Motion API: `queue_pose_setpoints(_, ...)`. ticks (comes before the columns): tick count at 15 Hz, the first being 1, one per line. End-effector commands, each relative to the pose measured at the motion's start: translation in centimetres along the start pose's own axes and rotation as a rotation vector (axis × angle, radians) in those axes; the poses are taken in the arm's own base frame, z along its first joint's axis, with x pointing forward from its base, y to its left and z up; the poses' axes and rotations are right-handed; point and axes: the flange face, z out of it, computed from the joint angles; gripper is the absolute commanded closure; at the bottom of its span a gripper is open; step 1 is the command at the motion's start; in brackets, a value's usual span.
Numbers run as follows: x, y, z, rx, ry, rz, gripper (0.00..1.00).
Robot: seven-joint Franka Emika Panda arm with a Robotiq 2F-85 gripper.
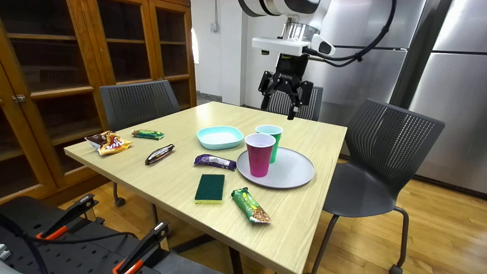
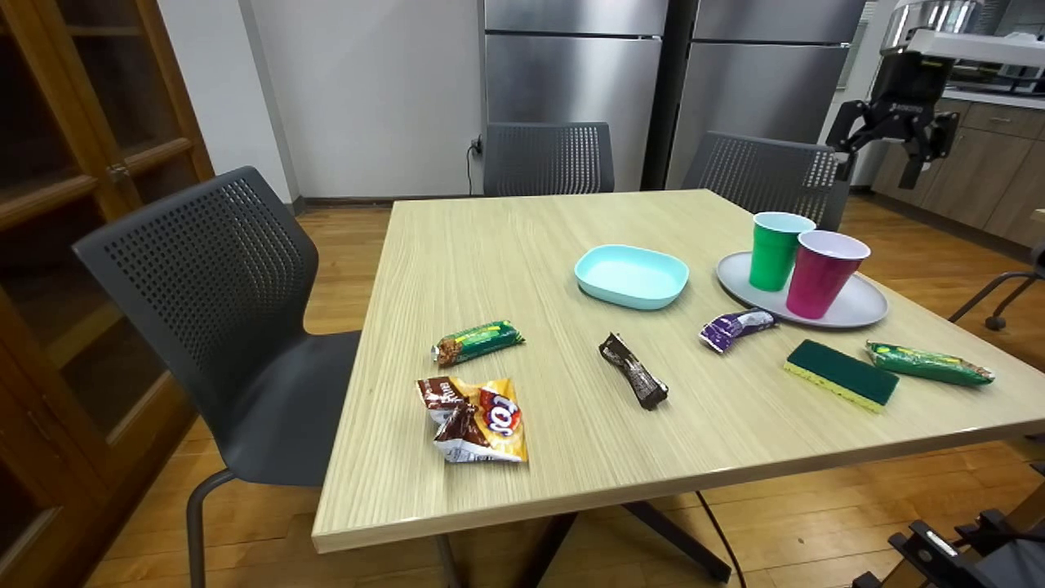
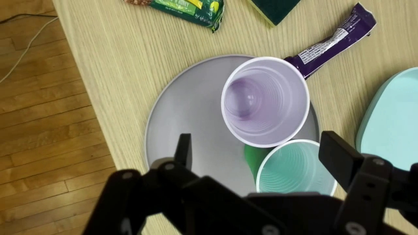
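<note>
My gripper (image 1: pixel 278 109) hangs above the table with its jaws spread wide and nothing between them. In the wrist view the gripper (image 3: pixel 256 145) is over a round grey plate (image 3: pixel 196 107), and both fingers (image 3: pixel 184 148) stand clear of the cups. A magenta cup (image 1: pixel 259 158) and a green cup (image 2: pixel 772 255) stand upright on the grey plate, close together. Seen from above, the magenta cup's pale inside (image 3: pixel 266 101) and the green cup's inside (image 3: pixel 294 169) appear empty. The gripper partly covers the green cup there.
A light-blue dish (image 2: pixel 631 278) sits beside the plate. A purple-wrapped bar (image 1: pixel 215 161), a green sponge (image 1: pixel 210 188) and a green snack bar (image 1: pixel 249 205) lie around it. Farther off are a dark bar (image 2: pixel 634 371), another green bar (image 2: pixel 478 341) and a yellow-brown bag (image 2: pixel 478 420). Chairs surround the table.
</note>
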Motion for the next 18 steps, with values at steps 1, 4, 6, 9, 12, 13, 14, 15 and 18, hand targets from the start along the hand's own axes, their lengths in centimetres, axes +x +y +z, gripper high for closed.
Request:
queue_pose_setpoints(1, -2.5, -2.5, -1.6, -0.050, -0.008, 0.102, 0.00)
queue_pose_setpoints(4, -3.7, -5.4, -1.5, -0.065, 0.004, 0.174, 0.00)
queue_pose_setpoints(6, -4.4, -7.4, -1.0, -0.078, 0.013, 0.223, 0.00)
queue_pose_setpoints(9, -5.3, -10.0, 0.1, -0.098, 0.024, 0.295, 0.00)
queue_pose_setpoints(12, -6.0, -12.4, 1.6, -0.111, 0.033, 0.353, 0.00)
queue_pose_setpoints(13, -6.1, -13.0, 2.2, -0.114, 0.037, 0.378, 0.00)
queue_pose_setpoints(14, -6.2, -13.6, 2.9, -0.115, 0.040, 0.406, 0.00)
queue_pose_setpoints(15, -6.3, -14.0, 3.4, -0.114, 0.046, 0.430, 0.00)
queue_pose_setpoints(18, -6.6, -15.1, 5.1, -0.113, 0.068, 0.494, 0.00)
